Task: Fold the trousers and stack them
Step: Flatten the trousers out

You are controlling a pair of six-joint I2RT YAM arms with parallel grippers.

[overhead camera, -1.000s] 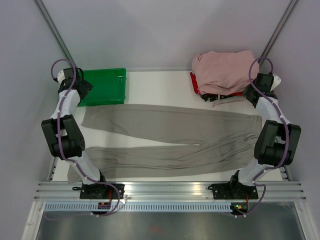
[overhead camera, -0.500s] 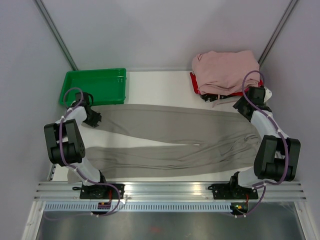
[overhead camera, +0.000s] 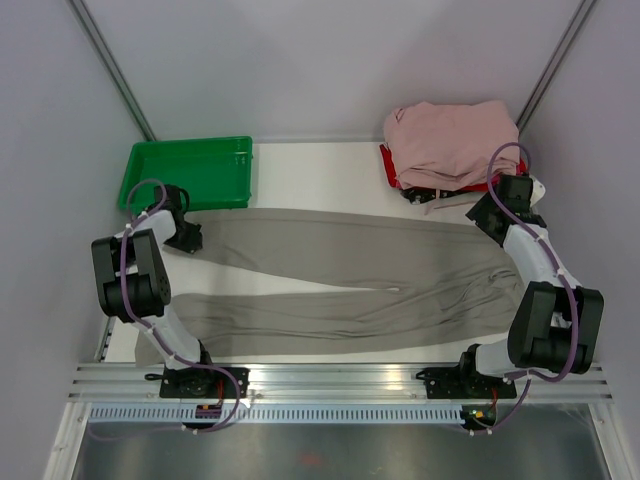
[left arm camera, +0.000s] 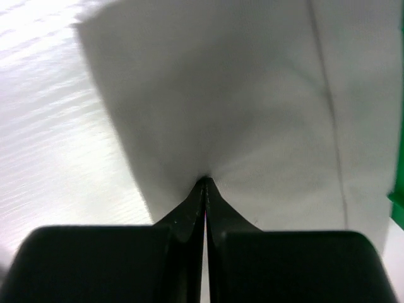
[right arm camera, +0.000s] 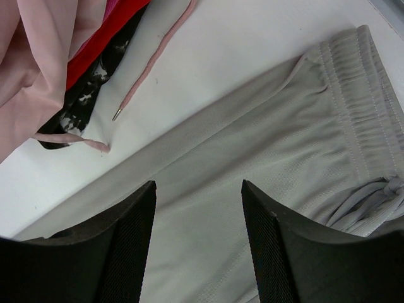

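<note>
The grey-beige trousers [overhead camera: 340, 270] lie flat across the table, legs pointing left and waistband at the right. My left gripper [overhead camera: 186, 238] sits at the cuff end of the far leg. In the left wrist view its jaws [left arm camera: 205, 183] are shut, with the trousers' fabric [left arm camera: 240, 95] puckered into a pinch at the tips. My right gripper [overhead camera: 487, 215] hovers over the far corner of the waistband. In the right wrist view it [right arm camera: 199, 189] stands open, with the trousers [right arm camera: 284, 139] below and nothing between its fingers.
A green tray [overhead camera: 190, 172] stands at the back left, just beyond the left gripper. At the back right, a pile of pink garments [overhead camera: 450, 140] rests on a red item [overhead camera: 388, 165], with a pink drawstring [right arm camera: 151, 63] trailing onto the white table [overhead camera: 310, 175].
My left arm came down from beside the green tray to the far leg's cuff and closed on it. My right arm moved nearer, over the waistband, staying open.
</note>
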